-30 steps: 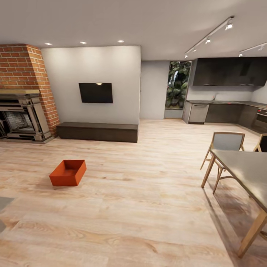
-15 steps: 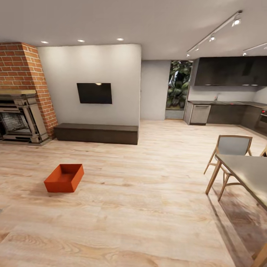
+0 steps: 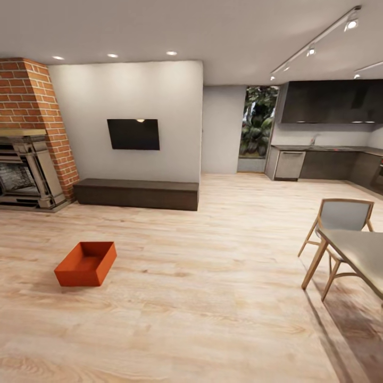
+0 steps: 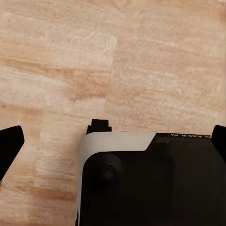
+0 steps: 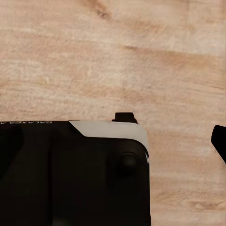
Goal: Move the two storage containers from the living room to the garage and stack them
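Red brick fireplace (image 3: 32, 106) at far left. One orange-red rectangular open-topped bin (image 3: 85, 263) sits on the light wood plank flooring (image 3: 213, 276), well apart from both grippers. Left fingers (image 4: 10, 146) spread wide; right fingers: spread wide.

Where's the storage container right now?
In the head view, one orange-red storage container sits on the light wood plank floor at lower left, in front of the long dark low bench and to the right of the brick fireplace.
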You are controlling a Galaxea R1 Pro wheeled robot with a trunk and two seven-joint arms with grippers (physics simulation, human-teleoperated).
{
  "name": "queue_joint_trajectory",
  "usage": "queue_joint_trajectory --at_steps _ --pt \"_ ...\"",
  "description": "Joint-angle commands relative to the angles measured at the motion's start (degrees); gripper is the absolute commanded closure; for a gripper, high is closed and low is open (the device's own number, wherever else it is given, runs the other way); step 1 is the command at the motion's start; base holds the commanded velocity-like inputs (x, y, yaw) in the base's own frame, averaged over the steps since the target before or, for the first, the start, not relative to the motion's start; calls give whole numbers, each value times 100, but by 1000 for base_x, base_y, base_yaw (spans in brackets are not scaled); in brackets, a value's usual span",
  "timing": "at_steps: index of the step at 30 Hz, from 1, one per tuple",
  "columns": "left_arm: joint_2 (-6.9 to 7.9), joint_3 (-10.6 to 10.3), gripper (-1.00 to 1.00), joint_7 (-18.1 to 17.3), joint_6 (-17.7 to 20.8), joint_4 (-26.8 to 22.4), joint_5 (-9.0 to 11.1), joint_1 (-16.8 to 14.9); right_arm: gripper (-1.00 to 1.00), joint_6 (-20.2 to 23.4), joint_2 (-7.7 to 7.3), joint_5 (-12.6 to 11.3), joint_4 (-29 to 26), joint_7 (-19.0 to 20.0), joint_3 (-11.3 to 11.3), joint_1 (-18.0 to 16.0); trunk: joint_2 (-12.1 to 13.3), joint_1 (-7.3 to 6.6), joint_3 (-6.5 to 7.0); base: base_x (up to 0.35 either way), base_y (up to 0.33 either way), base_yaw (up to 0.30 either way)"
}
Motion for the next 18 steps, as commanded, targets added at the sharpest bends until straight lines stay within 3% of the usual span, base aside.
queue_joint_trajectory --at_steps 1,18 --pt "4 0 -100 -26 5 1 49 -3 -100 -11 2 -49 -1 -21 49 -3 -6 4 -8 322 0 0" --pt "18 1 -100 -26 5 5 49 -3 -100 -10 2 -56 -1 -21 40 -3 -6 4 -8 307 0 0"
